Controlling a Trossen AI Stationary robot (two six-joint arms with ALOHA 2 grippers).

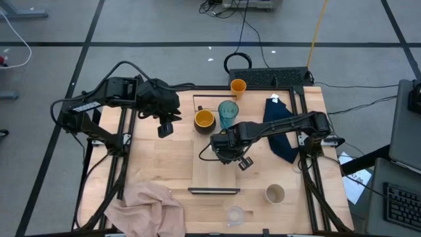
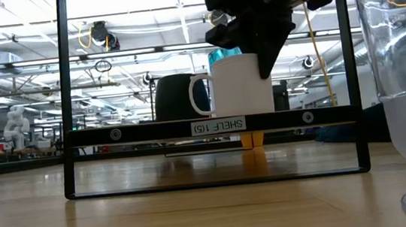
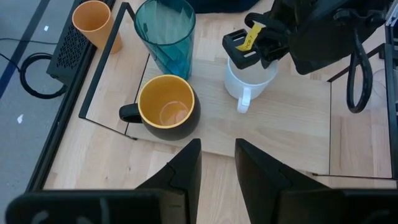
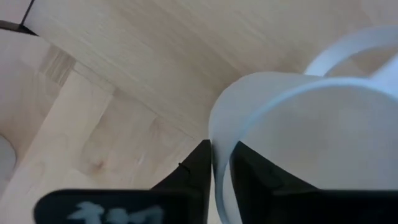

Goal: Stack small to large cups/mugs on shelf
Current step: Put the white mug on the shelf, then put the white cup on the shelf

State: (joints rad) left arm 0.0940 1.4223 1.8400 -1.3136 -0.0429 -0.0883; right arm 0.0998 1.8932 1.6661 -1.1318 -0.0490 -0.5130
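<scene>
Pinching white mug rim, right gripper

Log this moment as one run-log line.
right tool: shut on white mug rim, on shelf | left tool: open, waiting

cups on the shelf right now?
3: teal tumbler, dark mug, white mug gripped on its rim by the right gripper. Three others are off the shelf.
</scene>
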